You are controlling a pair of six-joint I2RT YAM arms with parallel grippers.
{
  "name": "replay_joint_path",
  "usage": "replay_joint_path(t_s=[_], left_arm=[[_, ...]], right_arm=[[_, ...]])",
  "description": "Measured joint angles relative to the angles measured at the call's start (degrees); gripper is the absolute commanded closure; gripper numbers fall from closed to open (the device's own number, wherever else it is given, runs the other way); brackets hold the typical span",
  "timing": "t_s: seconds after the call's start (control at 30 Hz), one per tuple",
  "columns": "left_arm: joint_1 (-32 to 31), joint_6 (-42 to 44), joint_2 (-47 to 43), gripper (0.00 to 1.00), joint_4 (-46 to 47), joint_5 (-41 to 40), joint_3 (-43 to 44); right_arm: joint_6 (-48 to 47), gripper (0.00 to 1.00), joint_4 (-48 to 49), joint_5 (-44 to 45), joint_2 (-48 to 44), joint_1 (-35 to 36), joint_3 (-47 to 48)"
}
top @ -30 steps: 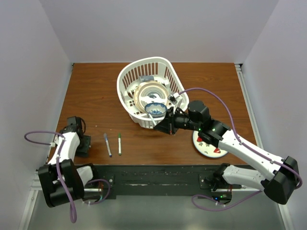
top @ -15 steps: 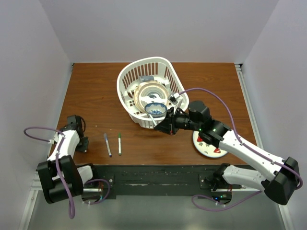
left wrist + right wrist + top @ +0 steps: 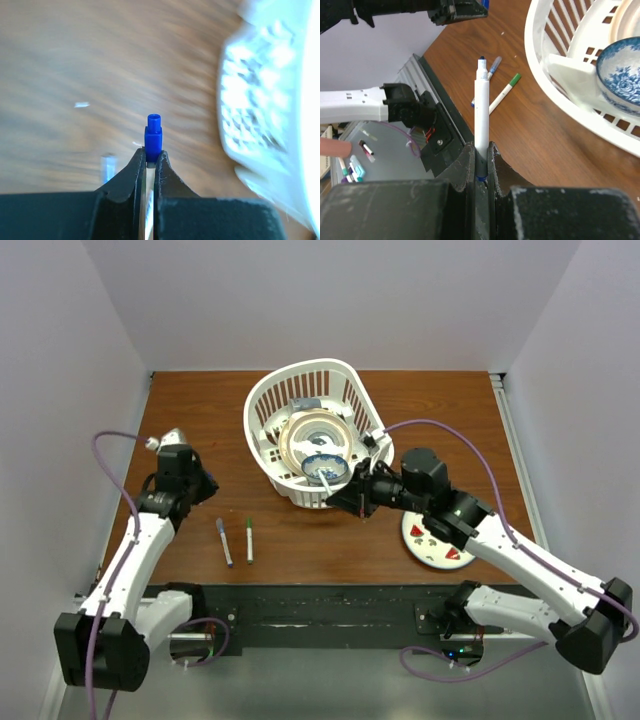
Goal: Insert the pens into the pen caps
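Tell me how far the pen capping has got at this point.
Apparently done: the green-ended pen and the greyish-ended pen on the table look capped. In hand: the right gripper holds the third pen, tip bare; the left gripper pinches a blue cap. Left: bring them together and push the pen in.

Right gripper (image 3: pixel 481 150) clamped on white pen (image 3: pixel 482 110), barrel upright in frame, dark tip uppermost. Beyond that pen, flat on brown table (image 3: pixel 535 140): green-ended pen (image 3: pixel 504 91) just right, blue-ended pen (image 3: pixel 493 66) partly behind it. White slotted basket (image 3: pixel 555 85) further right, blue-patterned bowl (image 3: pixel 622 75) inside. Left arm (image 3: pixel 410 10), black, above and left.
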Motion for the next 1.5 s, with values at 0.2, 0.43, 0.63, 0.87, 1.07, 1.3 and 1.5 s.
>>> replay_joint_path(t_s=[0.2, 0.43, 0.63, 0.87, 1.07, 1.3, 1.5], left_arm=[[-15.8, 7.9, 3.9, 1.0, -3.8, 3.6, 8.8], [-37.0, 9.9, 6.6, 1.0, -11.2, 0.4, 12.5], [-48.9, 12.1, 10.2, 1.0, -15.8, -1.8, 13.1], [-60.2, 20.0, 24.1, 1.0, -18.5, -7.1, 16.9], [-62.3, 29.6, 36.4, 1.0, -17.8, -8.9, 18.7], [-62.3, 36.9, 38.4, 0.85, -13.7, -6.4, 18.7], [-61.5, 37.9, 38.4, 0.84, -11.7, -5.1, 18.2]], right_arm=[[1.6, 1.0, -1.3, 3.5, -3.9, 0.0, 1.6], [2.7, 1.0, -5.4, 9.5, -9.6, 0.0, 3.3], [3.5, 1.0, -7.8, 14.1, -14.4, 0.0, 5.2], [4.5, 1.0, -9.2, 16.6, -16.2, 0.0, 5.6], [4.8, 1.0, -10.6, 18.1, -16.9, 0.0, 5.6], [4.3, 1.0, -12.4, 21.1, -20.0, 0.0, 5.6], [3.8, 1.0, -12.8, 22.4, -21.5, 0.0, 5.7]])
